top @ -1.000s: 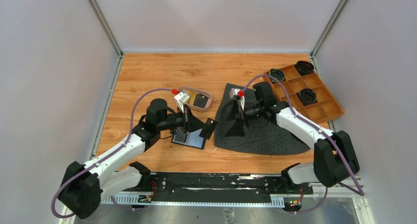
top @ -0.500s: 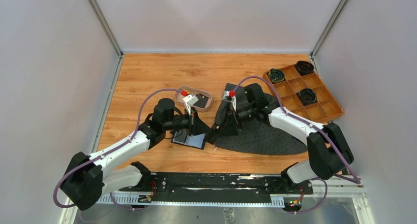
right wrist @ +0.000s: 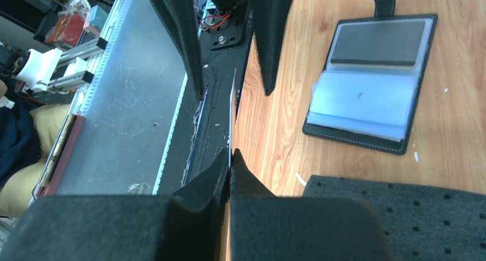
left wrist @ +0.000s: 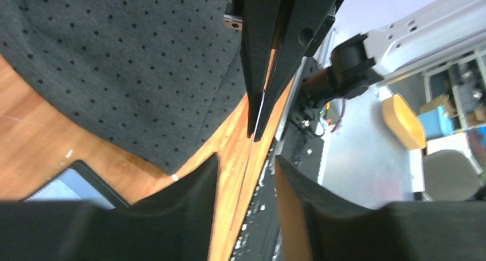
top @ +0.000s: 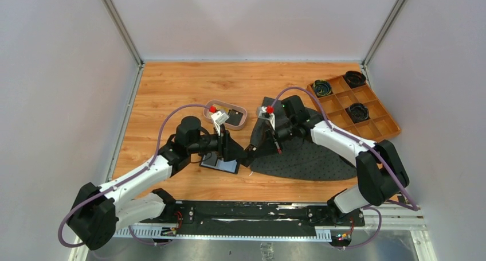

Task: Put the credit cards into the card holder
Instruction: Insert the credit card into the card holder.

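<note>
- Over the table (top: 172, 89), seen from above, the right gripper (top: 253, 151) has swung in to meet the left gripper (top: 234, 151), right by the open card holder (top: 219, 163).
- Left wrist cam: the left one's fingers (left wrist: 189, 186) have just let go and stand apart. The right jaws pinch the credit card (left wrist: 262, 103) edge-on.
- Right wrist cam: it's clamped tight on the card, so the handover looks done. Handing it back to the left gripper comes next, I'd guess.
</note>
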Available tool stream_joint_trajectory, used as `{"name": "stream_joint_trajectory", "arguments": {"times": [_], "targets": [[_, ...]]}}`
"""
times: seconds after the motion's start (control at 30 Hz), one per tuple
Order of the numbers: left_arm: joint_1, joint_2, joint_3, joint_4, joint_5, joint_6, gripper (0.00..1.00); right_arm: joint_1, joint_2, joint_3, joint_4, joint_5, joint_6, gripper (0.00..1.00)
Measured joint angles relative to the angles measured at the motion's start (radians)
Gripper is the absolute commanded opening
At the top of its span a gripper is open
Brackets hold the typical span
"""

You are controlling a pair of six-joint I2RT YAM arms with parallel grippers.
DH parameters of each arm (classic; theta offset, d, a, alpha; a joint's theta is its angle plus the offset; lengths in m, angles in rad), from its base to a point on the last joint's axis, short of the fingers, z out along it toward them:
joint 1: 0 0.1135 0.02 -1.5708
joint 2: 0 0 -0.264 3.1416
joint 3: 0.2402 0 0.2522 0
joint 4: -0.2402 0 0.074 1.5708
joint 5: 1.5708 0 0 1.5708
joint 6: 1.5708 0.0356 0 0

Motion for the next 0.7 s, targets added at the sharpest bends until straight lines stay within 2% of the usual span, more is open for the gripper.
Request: {"name": "stream_joint_trajectory", "arguments": {"times": [0.17, 0.2, 0.5, 0.7], "targets": [[-0.003, -0.101, -0.056, 0.008, -0.026, -0.003, 0.97, -0.004, 0.000, 0.025, -0.051, -0.039, -0.060, 0.00], [-0.004, -0.122, -0.072, 0.011, -0.034, -0.008, 1.00, -0.006, 0.000, 0.025, -0.059, -0.044, -0.064, 0.00], [-0.004, -0.183, -0.172, 0.060, -0.050, -0.066, 0.98, -0.008, 0.000, 0.026, -0.082, -0.076, -0.077, 0.00], [-0.004, -0.139, -0.172, 0.117, -0.003, -0.089, 0.62, -0.008, 0.003, 0.029, -0.082, -0.086, -0.077, 0.00]]}}
